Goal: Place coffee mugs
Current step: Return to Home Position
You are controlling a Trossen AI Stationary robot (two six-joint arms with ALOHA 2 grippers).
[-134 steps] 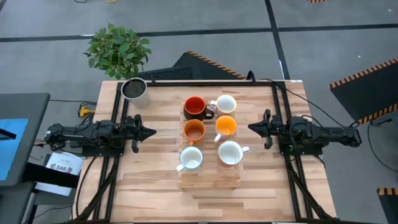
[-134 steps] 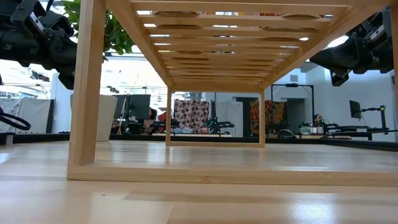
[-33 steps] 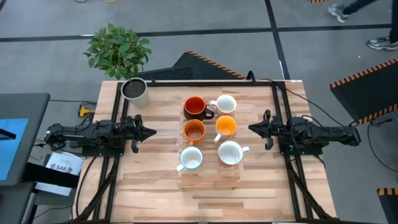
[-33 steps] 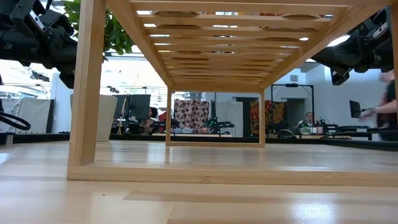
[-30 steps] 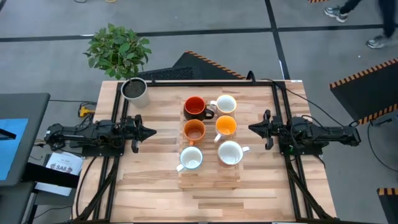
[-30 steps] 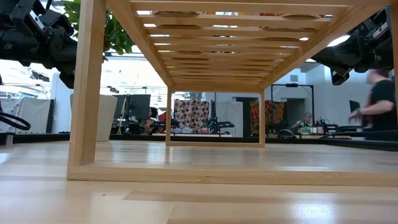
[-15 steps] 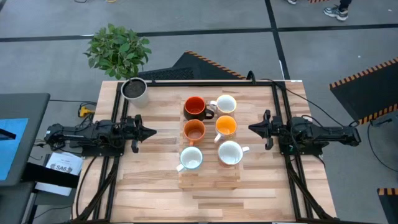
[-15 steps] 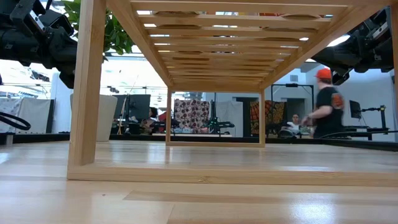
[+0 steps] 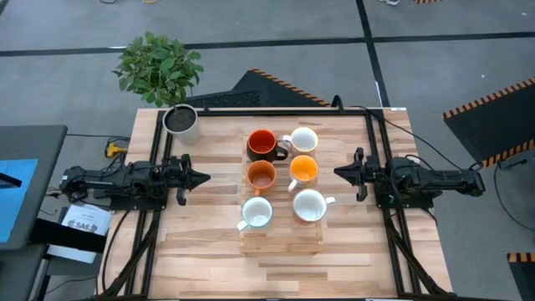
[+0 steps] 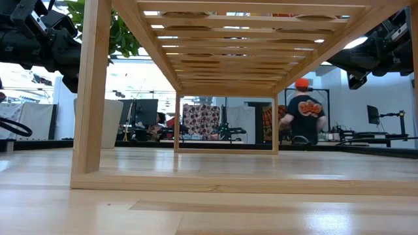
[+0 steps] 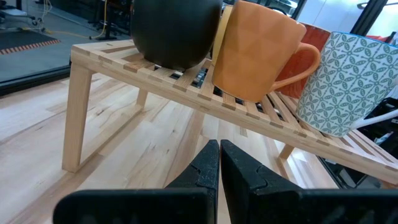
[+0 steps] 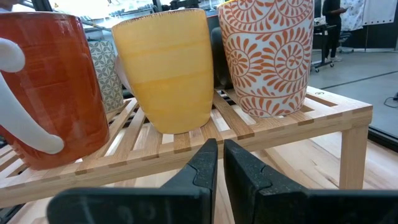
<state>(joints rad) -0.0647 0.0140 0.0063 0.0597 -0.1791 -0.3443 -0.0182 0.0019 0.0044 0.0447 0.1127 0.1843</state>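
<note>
The worktop [image 9: 209, 251], seen from above, carries a slatted wooden shelf [image 9: 282, 243] at its centre. My left hand [image 9: 203, 176] lies at 9 o'clock from the shelf and my right hand [image 9: 338, 172] at 3 o'clock. Both are apart from it, point toward it, and have their fingers pressed together on nothing. Six coffee mugs [image 9: 262, 175] stand upright on the shelf in two columns of three. A pot [image 9: 180, 119] of dark soil stands at 10 o'clock.

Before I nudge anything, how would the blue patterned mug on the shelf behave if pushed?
The blue patterned mug looks like glazed ceramic: probably rigid, slick, breakable. It stands upright by the edge of the slatted shelf, so a push could tip it off.
</note>
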